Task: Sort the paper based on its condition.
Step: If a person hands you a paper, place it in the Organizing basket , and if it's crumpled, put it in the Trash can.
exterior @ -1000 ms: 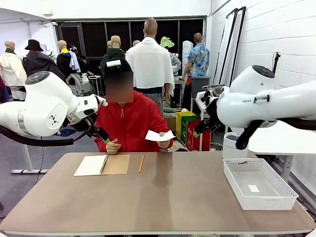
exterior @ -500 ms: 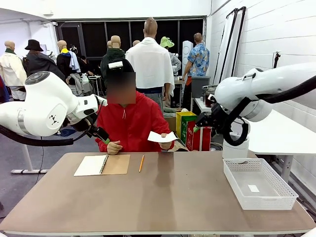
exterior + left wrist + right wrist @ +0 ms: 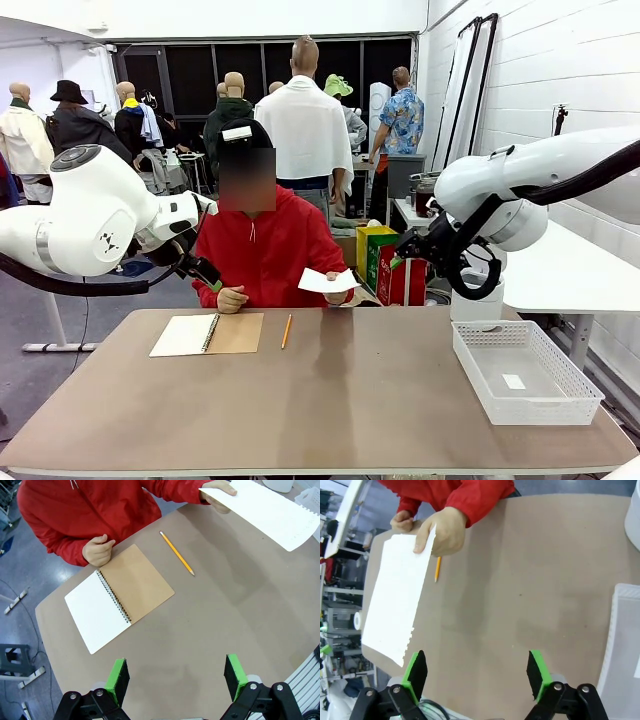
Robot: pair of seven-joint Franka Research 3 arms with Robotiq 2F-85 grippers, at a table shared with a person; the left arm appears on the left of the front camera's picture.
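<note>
Over table's (image 3: 350, 400) far side, paper (image 3: 322, 281) flat, long axis twd robot

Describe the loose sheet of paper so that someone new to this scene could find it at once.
Start at the brown table and the person in the red top at its far side. Their raised hand holds the paper in the air above the far edge. Unlike the notebook page lying flat, it is loose, unbound and off the table.
</note>
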